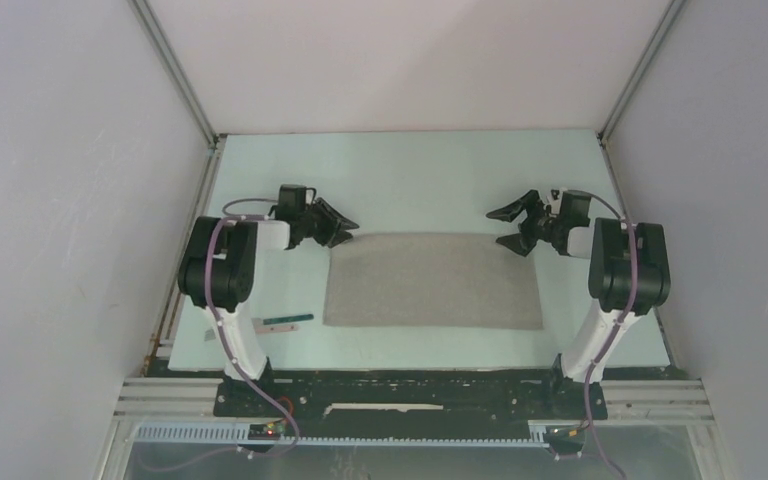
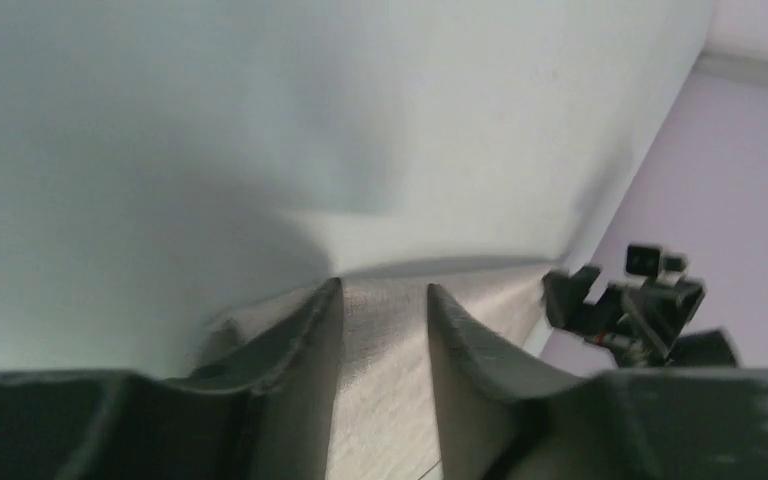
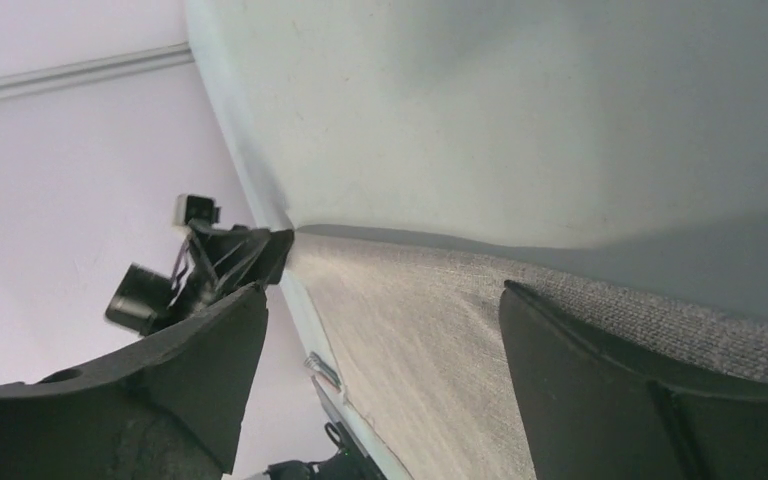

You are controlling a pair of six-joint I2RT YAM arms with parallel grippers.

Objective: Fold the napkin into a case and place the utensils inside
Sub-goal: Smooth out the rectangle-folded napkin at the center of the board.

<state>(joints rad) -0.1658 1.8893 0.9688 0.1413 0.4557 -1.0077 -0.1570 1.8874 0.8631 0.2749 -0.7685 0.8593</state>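
no readable text anywhere, we make out no labels, no brand names, no numbers, no signs in any of the three views

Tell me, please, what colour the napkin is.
Plain light grey napkin, clearest in the top external view.

The napkin [image 1: 434, 280] lies flat, left claw [image 1: 350, 235] and right claw [image 1: 498, 228] at its far corners.
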